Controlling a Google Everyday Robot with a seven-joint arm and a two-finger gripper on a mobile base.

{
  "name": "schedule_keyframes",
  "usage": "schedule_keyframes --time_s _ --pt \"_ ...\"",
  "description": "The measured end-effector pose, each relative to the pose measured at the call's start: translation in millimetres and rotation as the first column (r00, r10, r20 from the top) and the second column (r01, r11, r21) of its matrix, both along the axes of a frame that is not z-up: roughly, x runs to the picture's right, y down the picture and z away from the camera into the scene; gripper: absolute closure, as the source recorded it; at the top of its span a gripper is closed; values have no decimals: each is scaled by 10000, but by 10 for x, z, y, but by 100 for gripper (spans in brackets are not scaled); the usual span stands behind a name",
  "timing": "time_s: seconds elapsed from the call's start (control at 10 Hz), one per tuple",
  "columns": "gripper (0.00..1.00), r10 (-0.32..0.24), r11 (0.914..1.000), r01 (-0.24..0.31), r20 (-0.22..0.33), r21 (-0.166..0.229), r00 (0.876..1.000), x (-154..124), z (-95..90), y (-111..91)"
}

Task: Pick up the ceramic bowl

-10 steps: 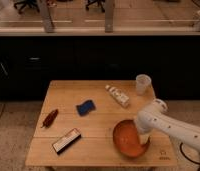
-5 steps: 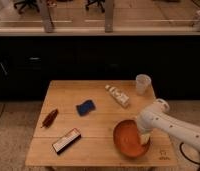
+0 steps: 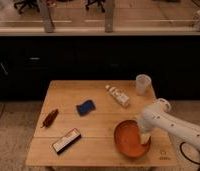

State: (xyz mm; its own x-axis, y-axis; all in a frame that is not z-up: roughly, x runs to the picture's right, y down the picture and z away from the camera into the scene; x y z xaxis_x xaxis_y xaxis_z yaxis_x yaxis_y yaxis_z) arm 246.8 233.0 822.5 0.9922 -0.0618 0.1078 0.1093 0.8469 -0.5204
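The ceramic bowl (image 3: 129,138) is wide, round, orange-brown and glossy. It sits on the wooden table (image 3: 98,120) near the front right corner. My white arm comes in from the right and bends down over the bowl's right rim. My gripper (image 3: 144,139) is at the bowl's right side, at or just inside the rim.
A translucent plastic cup (image 3: 142,83) stands at the back right. A white bottle (image 3: 117,95) lies near the middle back. A blue sponge (image 3: 85,107), a brown snack bar (image 3: 49,118) and a dark flat packet (image 3: 66,140) lie to the left. Dark cabinets stand behind.
The arm has shifted slightly, and the gripper has moved a little at the bowl's right rim. The bowl has slid slightly to the right; the other items have not moved.
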Motion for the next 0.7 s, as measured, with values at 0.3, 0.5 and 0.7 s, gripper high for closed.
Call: schedule_keyframes --time_s 0.3,0.5,0.7 --pt "20 142 9999 -142 43 -60 9999 13 34 -9" --pt "20 256 9996 -255 63 -84 9997 23 50 -5" --pt "20 300 9995 -299 58 -98 9995 35 55 -1"
